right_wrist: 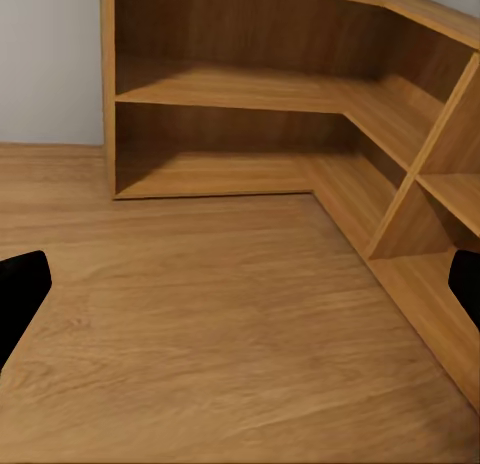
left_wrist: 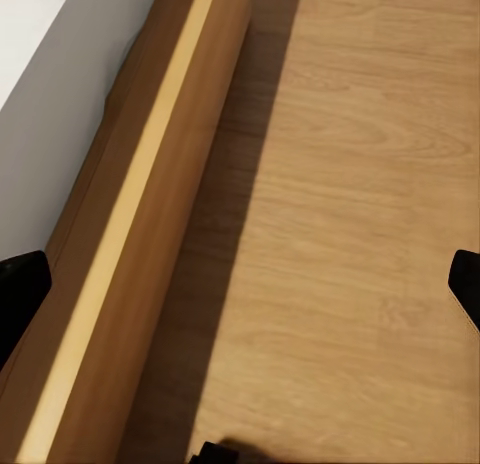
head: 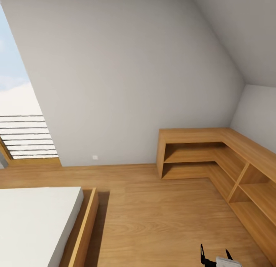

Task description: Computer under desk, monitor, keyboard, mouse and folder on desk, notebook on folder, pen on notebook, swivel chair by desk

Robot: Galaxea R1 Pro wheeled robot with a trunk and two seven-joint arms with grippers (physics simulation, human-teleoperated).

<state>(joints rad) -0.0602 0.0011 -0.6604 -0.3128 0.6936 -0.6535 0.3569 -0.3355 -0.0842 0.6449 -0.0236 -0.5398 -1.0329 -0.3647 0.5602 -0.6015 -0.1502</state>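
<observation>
Two open end effectors (left_wrist: pixel 240 284) (right_wrist: pixel 240 284) over wood floor (head: pixel 153 213).

Bed (head: pixel 36 217) at near left on floor (head: pixel 153 217), its side rail (head: pixel 82 236) facing open floor. L-shaped shelf unit (head: pixel 214 152) in far right corner, running along right wall. Window (head: pixel 19 106) on far left, behind bed. Wall socket (head: pixel 95 157) low on back wall between window and shelf unit.

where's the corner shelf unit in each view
Head view: the shelf unit stands in the far right corner, wrapping along both walls.
Right wrist view: the shelf unit lies ahead, beyond the open gripper's fingertips.
Left wrist view: not in it.
Shared landmark: the wood floor.
</observation>
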